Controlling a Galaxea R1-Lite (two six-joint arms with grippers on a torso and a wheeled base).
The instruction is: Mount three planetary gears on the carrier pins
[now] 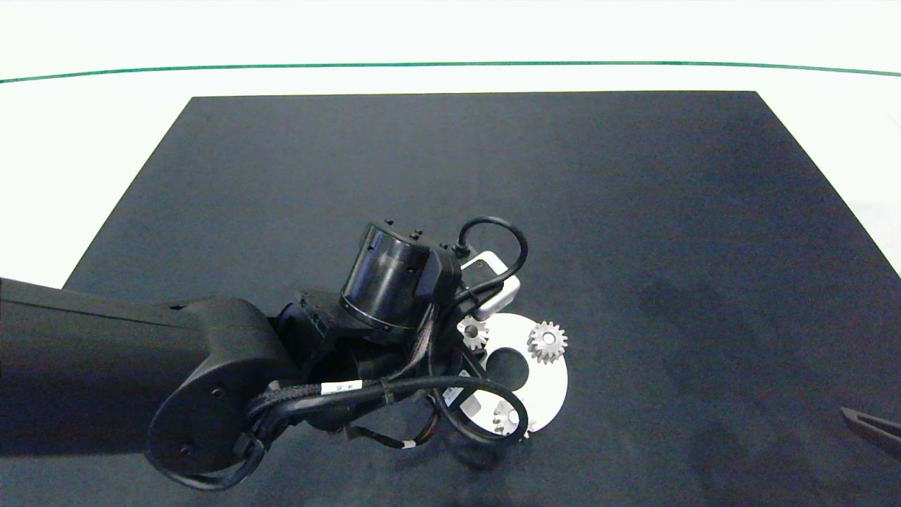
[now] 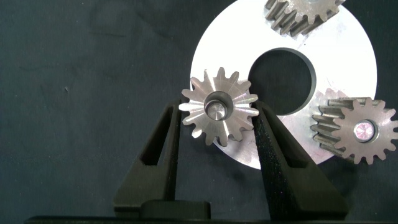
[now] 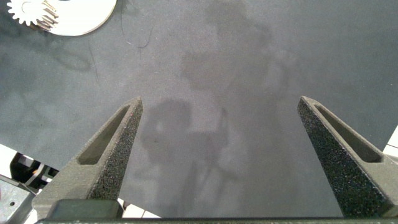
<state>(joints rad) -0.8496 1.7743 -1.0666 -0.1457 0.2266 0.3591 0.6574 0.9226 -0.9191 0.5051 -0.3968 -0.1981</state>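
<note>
Two planetary gears (image 2: pixel 219 112) sit on carrier pins (image 2: pixel 215 111); left gripper (image 2: pixel 217 134) fingers grip the third above its pin, so lower it next; right gripper (image 3: pixel 219 143) gapes empty.

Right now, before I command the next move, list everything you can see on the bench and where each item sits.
planetary gears: three, silver, two seated on the white disc's pegs, the third held over its peg; the seated two sit around the centre hole.
carrier pins: pale tips show in two gear centres; the third shows down through the held gear's hole.
white disc: one, white, on the mat near its front edge.
black mat: one, dark, covering the white table.
left pincer: fingers either side of one gear, both against its teeth.
right pincer: open, above bare mat, at the right edge.
</note>
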